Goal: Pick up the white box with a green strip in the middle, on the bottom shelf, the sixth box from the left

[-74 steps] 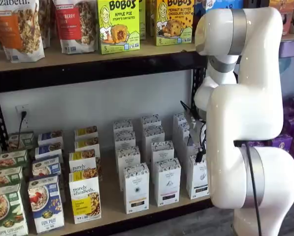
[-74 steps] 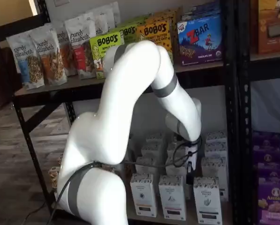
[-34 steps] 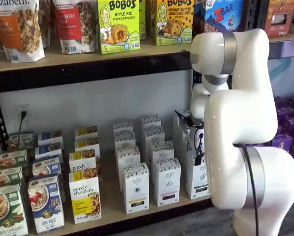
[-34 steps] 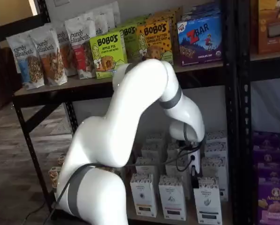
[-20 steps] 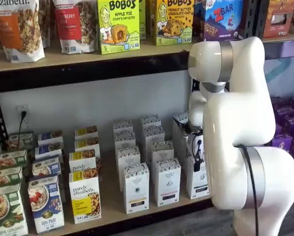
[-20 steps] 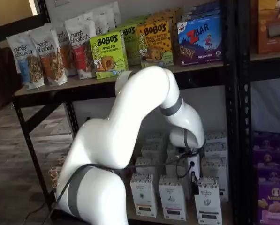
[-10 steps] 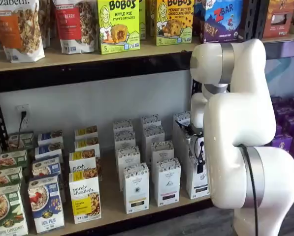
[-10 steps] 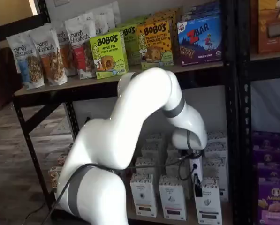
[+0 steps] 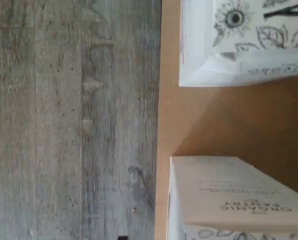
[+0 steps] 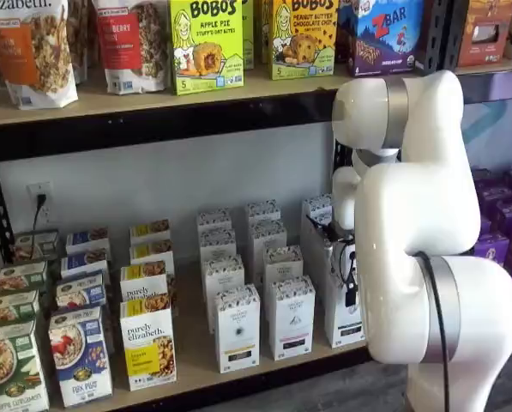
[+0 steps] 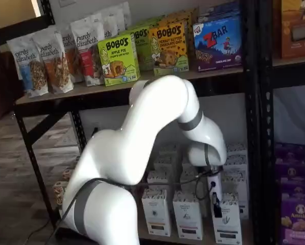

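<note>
White box (image 11: 226, 218) front right on bottom shelf (image 10: 195, 365), black fingers (image 11: 215, 210) against its top, grip state unclear; wrist view only box tops, shelf edge, floor (image 9: 64, 120).

The white box (image 11: 227, 220) stands frontmost, rightmost on the bottom shelf (image 10: 200, 365).

A bare strip of bottom shelf (image 9: 228, 117) separates two neighbouring cartons (image 9: 238, 40)

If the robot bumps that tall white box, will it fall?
Probably: the white box is tall and narrow, standing upright on the bottom shelf, so a high push could tip it. It looks like stiff cardboard, unlikely to bend.
</note>
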